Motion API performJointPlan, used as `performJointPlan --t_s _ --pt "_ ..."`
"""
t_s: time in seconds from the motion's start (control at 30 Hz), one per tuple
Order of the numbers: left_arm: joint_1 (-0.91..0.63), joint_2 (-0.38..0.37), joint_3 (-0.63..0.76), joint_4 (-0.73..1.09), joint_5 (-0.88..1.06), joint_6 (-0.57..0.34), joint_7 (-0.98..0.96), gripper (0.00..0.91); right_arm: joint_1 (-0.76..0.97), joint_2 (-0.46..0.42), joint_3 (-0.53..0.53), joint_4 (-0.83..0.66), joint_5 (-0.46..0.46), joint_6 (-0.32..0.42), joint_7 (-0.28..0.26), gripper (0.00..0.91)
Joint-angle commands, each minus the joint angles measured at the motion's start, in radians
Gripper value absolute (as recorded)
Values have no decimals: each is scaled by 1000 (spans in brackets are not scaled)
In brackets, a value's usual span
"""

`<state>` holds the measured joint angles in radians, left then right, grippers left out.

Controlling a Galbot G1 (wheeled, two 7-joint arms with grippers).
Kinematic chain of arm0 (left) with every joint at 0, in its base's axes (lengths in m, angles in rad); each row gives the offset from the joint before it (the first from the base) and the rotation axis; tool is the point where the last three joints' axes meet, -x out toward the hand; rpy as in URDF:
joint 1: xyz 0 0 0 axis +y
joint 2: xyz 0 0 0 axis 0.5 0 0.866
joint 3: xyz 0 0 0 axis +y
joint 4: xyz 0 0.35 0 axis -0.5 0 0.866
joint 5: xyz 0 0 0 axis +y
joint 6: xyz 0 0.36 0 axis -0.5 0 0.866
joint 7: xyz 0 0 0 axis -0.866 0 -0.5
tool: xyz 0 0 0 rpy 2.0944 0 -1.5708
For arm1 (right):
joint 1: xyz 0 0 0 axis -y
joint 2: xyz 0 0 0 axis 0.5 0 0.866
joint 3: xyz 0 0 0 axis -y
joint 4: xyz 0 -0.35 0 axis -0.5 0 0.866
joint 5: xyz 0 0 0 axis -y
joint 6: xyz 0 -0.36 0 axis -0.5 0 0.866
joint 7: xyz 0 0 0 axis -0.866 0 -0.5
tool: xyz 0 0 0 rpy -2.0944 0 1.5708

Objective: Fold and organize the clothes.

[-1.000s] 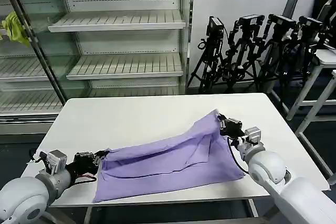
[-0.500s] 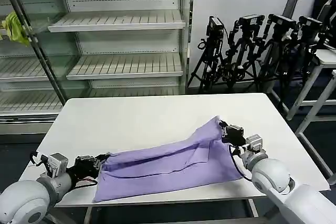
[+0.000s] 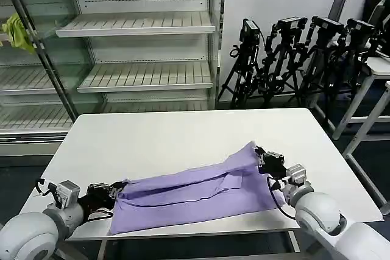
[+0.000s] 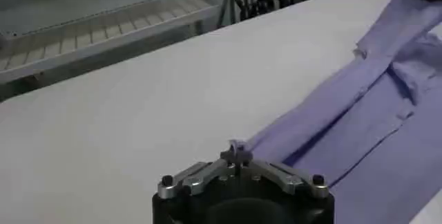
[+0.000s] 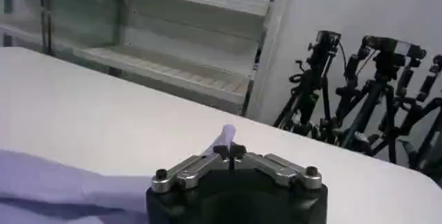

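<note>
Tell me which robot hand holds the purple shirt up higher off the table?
Neither; both hold it about equally high. The right gripper's jaws pinch a corner of the lavender T-shirt raised above the white table, while the left gripper holds its corner about as high near the front edge.

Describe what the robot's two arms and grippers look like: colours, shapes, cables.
Both arms have rounded, glossy white shells ending in silver-grey wrist blocks, with thin black cables looping alongside. The left gripper and right gripper are black. In the wrist views each gripper has a black cylindrical body topped by silver metal finger links with dark bolt heads, meeting in a narrow point.
</note>
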<state>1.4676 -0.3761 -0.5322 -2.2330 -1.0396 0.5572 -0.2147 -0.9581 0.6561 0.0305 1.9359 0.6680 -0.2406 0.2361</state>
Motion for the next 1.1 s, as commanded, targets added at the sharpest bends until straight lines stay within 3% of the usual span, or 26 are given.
performJointPlan --t_s 0.03,0.57,1.1 --pt "1 2 -1 7 1 4 -2 50 -53 -29 2 17 -9 7 3 0" --pt "61 35 -61 -20 -26 20 3 50 -97 -59 38 0 -28 22 3 0" --pt "96 22 -33 -2 9 19 3 50 -137 -69 17 6 -67 22 -3 0"
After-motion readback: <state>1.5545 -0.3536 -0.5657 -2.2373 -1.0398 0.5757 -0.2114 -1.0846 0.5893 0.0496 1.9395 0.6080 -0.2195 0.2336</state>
